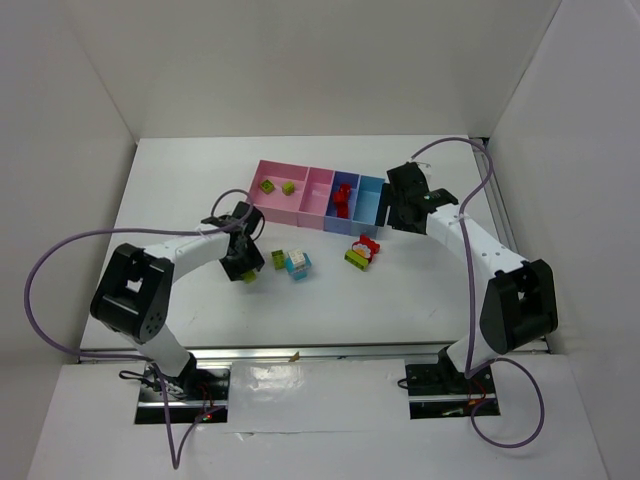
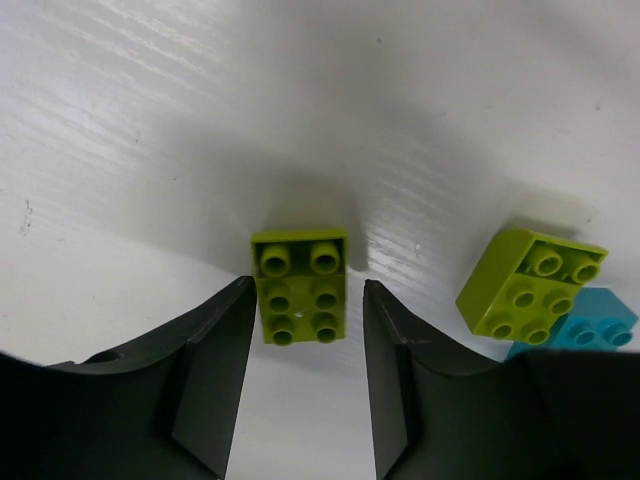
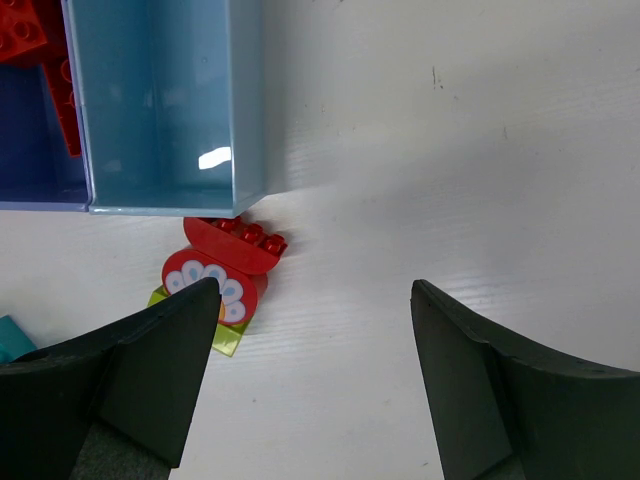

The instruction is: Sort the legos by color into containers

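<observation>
A lime green lego (image 2: 300,285) lies flat on the table, studs up, between the tips of my left gripper (image 2: 306,300). The left finger (image 2: 225,340) is at its side and a thin gap shows at the right finger. In the top view that gripper (image 1: 245,268) covers part of the brick. Another lime lego (image 2: 525,285) leans on a cyan one (image 2: 595,322) just to the right. The containers (image 1: 320,193) stand in a row behind. My right gripper (image 3: 312,300) is open over bare table by the light blue bin (image 3: 160,100), next to a red and lime clump (image 3: 222,270).
The left pink bin (image 1: 262,200) holds two lime bricks (image 1: 288,187). Red bricks (image 1: 342,200) lie in the periwinkle bin (image 3: 30,160). A cyan and white clump (image 1: 298,265) sits mid-table. White walls close the table on three sides.
</observation>
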